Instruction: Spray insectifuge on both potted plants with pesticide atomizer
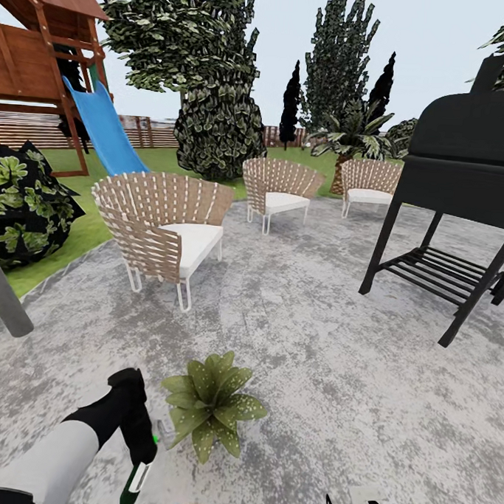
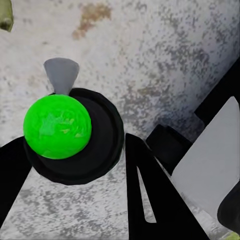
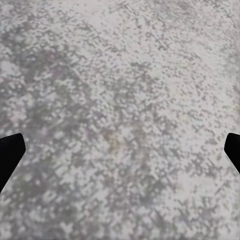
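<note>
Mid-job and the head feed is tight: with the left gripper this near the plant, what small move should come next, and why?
Probably tilt the left gripper so the pesticide atomizer it grips points at the potted plant before spraying. The plant sits just beside it on the grey patio, but the left wrist view looks down on bare paving, so it seems aimed off the leaves.

Three woven wicker tub chairs with white seat cushions stand on the paving: the nearest (image 1: 163, 229) at ten o'clock, a second (image 1: 279, 190) at twelve, a third (image 1: 369, 184) at one. A black barbecue grill on angled legs with a slatted lower shelf (image 1: 462, 182) stands at two o'clock. At eleven o'clock, on the grass, rises a brown wooden play tower (image 1: 40, 56) with a blue slide (image 1: 105, 128). A dark leafy rounded shrub (image 1: 22, 199) sits at nine o'clock. Tall dark trees (image 1: 217, 80) stand behind the chairs.
</note>
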Available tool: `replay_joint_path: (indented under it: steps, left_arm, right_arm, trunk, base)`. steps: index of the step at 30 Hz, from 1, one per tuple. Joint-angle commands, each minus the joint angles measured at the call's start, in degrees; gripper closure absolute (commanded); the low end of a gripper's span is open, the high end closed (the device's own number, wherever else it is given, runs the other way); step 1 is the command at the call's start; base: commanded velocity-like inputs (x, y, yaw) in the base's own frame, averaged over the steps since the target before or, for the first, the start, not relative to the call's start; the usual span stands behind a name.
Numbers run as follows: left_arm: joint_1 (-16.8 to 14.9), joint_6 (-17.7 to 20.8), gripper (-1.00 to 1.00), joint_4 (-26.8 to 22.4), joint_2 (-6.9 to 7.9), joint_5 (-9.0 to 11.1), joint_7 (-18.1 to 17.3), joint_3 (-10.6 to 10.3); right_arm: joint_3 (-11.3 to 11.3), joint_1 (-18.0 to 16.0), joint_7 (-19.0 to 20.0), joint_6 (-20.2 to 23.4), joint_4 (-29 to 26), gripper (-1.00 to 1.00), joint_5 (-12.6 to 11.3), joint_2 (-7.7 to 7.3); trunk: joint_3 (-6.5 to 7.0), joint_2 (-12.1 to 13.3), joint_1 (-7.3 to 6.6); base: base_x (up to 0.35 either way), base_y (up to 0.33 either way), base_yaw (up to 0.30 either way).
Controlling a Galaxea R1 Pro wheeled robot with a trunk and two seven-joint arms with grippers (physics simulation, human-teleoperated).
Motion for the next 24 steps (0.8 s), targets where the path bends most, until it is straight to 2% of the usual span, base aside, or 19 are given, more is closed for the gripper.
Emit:
replay_joint_path:
  steps: [1, 5, 9, 14, 20, 24]
  left_arm:
    - [0.03, 0.16, 1.00, 0.15, 0.28, -0.14, 0.08, -0.30]
    - [0.09, -0.21, 1.00, 0.46, 1.65, -0.11, 0.20, -0.08]
    - [0.07, -0.07, 1.00, 0.14, 1.41, -0.07, 0.19, 0.09]
    - [0.07, 0.21, 1.00, 0.02, 1.08, -0.07, 0.27, 0.02]
    - [0.10, -0.18, 1.00, 0.69, 1.15, 0.17, 0.20, 0.09]
    - [0.16, -0.22, 1.00, 0.87, 0.96, 0.69, 0.33, 0.18]
  right_arm:
    - [-0.46, -0.04, -0.15, -0.19, 0.06, -1.00, 0.61, 0.01]
    - [-0.46, -0.04, -0.15, -0.19, 0.06, -1.00, 0.61, 0.01]
    - [-0.46, -0.04, -0.15, -0.19, 0.08, -1.00, 0.61, 0.01]
    - [-0.46, -0.04, -0.15, -0.19, 0.07, -1.00, 0.61, 0.01]
    - [-0.46, -0.04, -0.15, -0.19, 0.03, -1.00, 0.54, 0.01]
    - [-0.46, -0.04, -0.15, -0.19, 0.05, -1.00, 0.52, 0.01]
  trunk:
    - [-0.05, -0.02, -0.01]
    - [-0.05, -0.02, -0.01]
    - [-0.05, -0.02, -0.01]
    - [-0.05, -0.02, -0.01]
    - [-0.05, -0.02, -0.01]
    - [-0.05, -0.02, -0.01]
  base:
    - [0.000, 0.000, 0.000]
    - [0.000, 0.000, 0.000]
    - [0.013, 0.156, 0.000]
    - [0.168, 0.223, 0.000]
    - [0.023, 0.023, -0.004]
    - [0.001, 0.001, -0.198]
